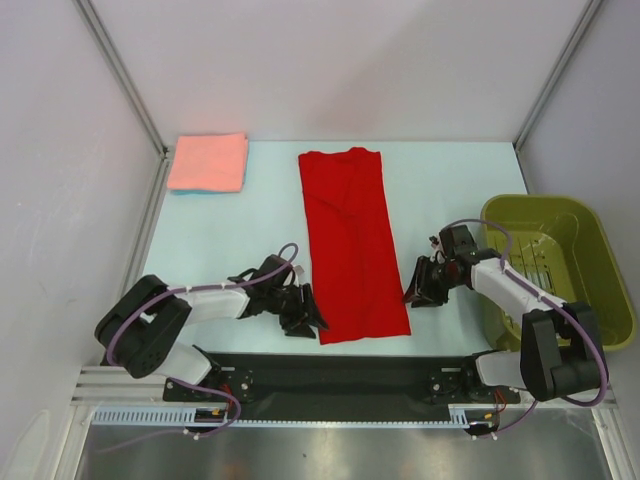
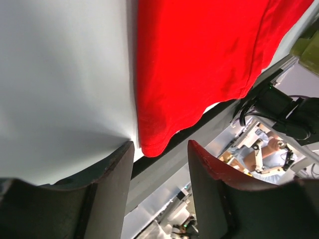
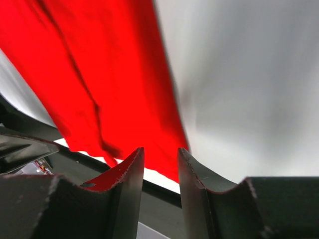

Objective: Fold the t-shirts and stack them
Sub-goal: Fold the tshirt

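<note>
A bright red t-shirt (image 1: 350, 240) lies on the table as a long narrow strip running from the back to the near edge. A salmon-pink t-shirt (image 1: 208, 162) with a thin blue edge lies folded at the back left. My left gripper (image 1: 308, 318) sits low at the red shirt's near-left corner. In the left wrist view that gripper (image 2: 159, 149) is open, and the shirt's corner (image 2: 149, 142) lies just ahead of its tips. My right gripper (image 1: 415, 288) is at the near-right edge. Seen from its wrist, it (image 3: 160, 152) shows a narrow empty gap, with the red cloth (image 3: 99, 74) just beyond.
An olive-green plastic basket (image 1: 555, 265) stands at the right edge, close behind the right arm. A black strip (image 1: 330, 370) runs along the table's near edge between the arm bases. Pale walls with metal rails close in the left, right and back.
</note>
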Available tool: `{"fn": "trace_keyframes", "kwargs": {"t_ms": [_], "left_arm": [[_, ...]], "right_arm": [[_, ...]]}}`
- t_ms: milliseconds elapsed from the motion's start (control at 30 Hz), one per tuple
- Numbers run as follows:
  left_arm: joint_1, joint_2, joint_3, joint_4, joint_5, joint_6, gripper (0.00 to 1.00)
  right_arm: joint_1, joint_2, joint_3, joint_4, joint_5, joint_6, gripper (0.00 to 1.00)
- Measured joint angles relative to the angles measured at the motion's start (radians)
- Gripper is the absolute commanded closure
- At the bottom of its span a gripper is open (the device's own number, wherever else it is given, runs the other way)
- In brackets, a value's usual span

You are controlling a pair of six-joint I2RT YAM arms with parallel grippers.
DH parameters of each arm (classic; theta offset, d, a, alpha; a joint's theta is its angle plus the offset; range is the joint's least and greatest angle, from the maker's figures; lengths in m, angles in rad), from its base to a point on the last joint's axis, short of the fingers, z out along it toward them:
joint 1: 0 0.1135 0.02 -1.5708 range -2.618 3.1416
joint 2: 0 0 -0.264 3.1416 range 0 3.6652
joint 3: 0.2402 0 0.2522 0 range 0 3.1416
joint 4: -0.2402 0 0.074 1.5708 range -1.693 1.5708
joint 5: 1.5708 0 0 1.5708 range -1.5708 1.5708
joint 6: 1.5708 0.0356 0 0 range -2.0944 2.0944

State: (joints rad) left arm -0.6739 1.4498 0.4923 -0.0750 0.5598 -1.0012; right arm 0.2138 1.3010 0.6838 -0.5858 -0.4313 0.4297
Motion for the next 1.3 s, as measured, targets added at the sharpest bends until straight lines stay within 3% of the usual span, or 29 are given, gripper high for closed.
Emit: {"fn": "trace_keyframes", "kwargs": {"t_ms": [400,767,933,1033,1167,1200,1300], "left_arm": [[-0.04,0.061,-0.005,0.047,0.062,-0.11,0.48],[-0.042,0.061,-0.006,0.032,0.047,-0.134,0.53],[-0.044,0.061,-0.006,0.015,0.034,-0.132,0.69],[-0.044,0.061,-0.006,-0.006,0.019,-0.123,0.8],[-0.044,0.061,-0.006,-0.027,0.006,-0.113,0.99],[-0.044,0.061,-0.006,-0.028,0.006,-0.111,1.0],[-0.044,0.06,-0.005,-0.029,0.005,-0.097,1.0]], "right_arm": [[0.134,0.008,-0.051,-0.053,0.102,0.122,0.6],[0.139,-0.025,-0.106,-0.074,0.151,0.167,0.59],[0.14,-0.032,-0.124,-0.052,0.122,0.187,0.61],[0.148,-0.047,-0.14,-0.035,0.107,0.199,0.64],[0.159,-0.057,-0.155,-0.021,0.106,0.206,0.85],[0.163,-0.058,-0.159,-0.02,0.106,0.207,0.93],[0.181,-0.072,-0.164,-0.015,0.112,0.217,1.0]]}}
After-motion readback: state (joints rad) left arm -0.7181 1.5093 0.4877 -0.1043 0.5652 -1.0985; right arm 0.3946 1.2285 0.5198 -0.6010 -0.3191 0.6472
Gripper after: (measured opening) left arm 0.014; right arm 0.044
